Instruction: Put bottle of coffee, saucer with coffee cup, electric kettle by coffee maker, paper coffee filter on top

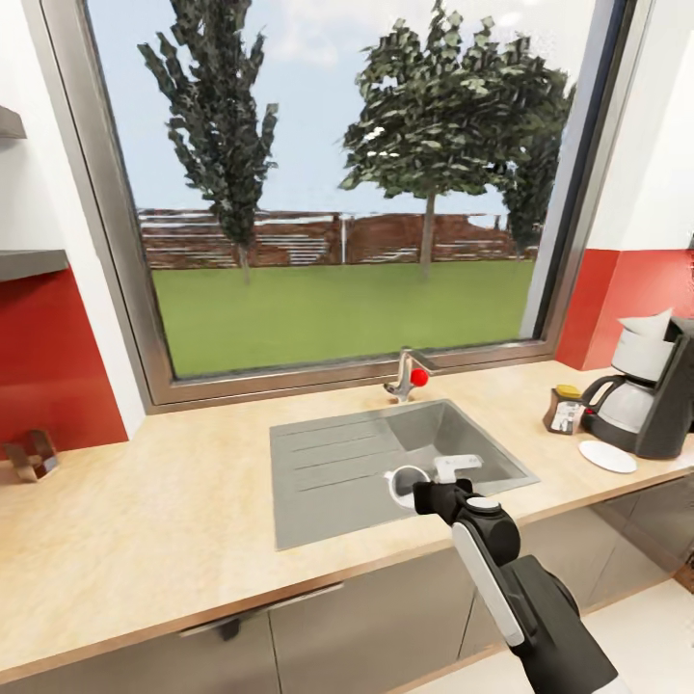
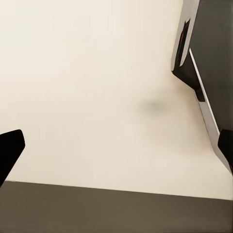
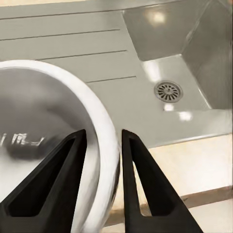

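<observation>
Right tool (image 1: pixel 436 479) is clamped on the coffee cup's (image 1: pixel 408 482) rim, one finger inside, one outside, holding it over the sink (image 1: pixel 328 463). Saucer (image 1: pixel 607 456) lies on the worktop (image 1: pixel 145 520) beside the coffee maker (image 1: pixel 651 400). Left tool's (image 2: pixel 116 145) spread: wide open.

A wide window (image 1: pixel 337 193) looks onto grass, trees and a slatted fence under a pale sky. Below it runs a light wooden worktop (image 1: pixel 145 520) with a grey sink (image 1: pixel 357 463) and a tap (image 1: pixel 405 376). The walls (image 1: pixel 48 366) are red below and white above. Grey cabinets (image 1: pixel 366 627) sit underneath.
</observation>
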